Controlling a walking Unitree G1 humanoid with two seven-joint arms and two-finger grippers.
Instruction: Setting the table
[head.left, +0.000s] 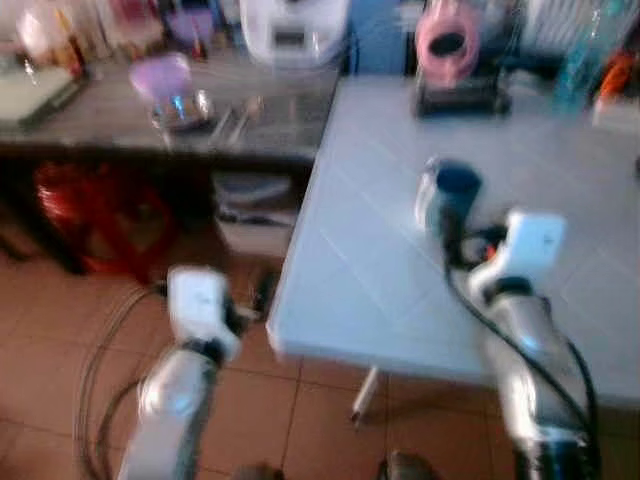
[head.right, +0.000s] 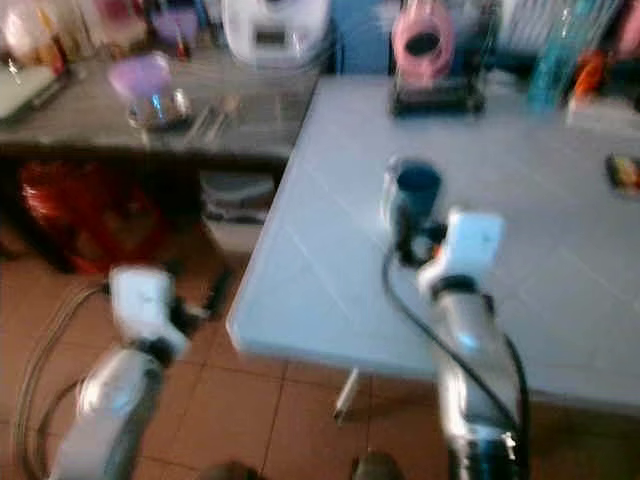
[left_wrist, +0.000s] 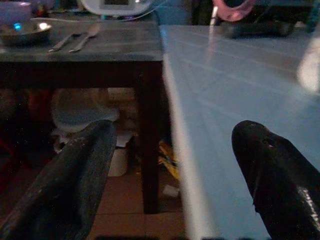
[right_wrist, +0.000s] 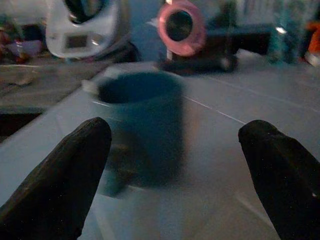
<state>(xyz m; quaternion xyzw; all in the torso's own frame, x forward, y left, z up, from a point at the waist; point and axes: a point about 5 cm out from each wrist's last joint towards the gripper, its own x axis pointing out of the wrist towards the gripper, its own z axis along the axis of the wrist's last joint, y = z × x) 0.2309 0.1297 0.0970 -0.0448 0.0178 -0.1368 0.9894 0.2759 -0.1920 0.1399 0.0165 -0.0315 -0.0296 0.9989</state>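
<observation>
- Mug (right_wrist: 142, 125): dark blue, upright on the pale table (head.left: 380, 260), mouth up, long axis vertical; it stands ahead of the right gripper (right_wrist: 175, 185), between the lines of the two spread fingers (right_wrist: 65, 175), not touched by either. Handle cannot be made out.
- Right gripper: wide apart, holding nothing, well above the table near its front part. Eye views show the wrist's white housing (head.left: 532, 240) just behind the mug, the dark fingers beside it.
- Left gripper (left_wrist: 175, 185): fingers wide apart, holding nothing; it hangs off the table's left edge, a little higher than the tabletop, above the tiled floor (head.left: 60, 340).
- Left wrist view adds: a dark side table (left_wrist: 80, 47) butted against the pale table, bearing a metal bowl (left_wrist: 22, 32) and two pieces of cutlery (left_wrist: 75, 41) lying flat, long axes running front to back; a pale round object below it, too dim to identify.
- Right wrist view adds: a white appliance (right_wrist: 87, 30) and a pink ring-shaped object (right_wrist: 181, 27) on a dark base, both beyond the mug.
- Eye views add: a red object (head.left: 85, 215) under the side table, a purple bowl (head.left: 162, 75) beside the metal one, cables (head.left: 100, 360) on the floor, a small dark item (head.right: 622, 172) at the table's right edge, cut off.
- All views are blurred; the clutter at the back is unreadable.
</observation>
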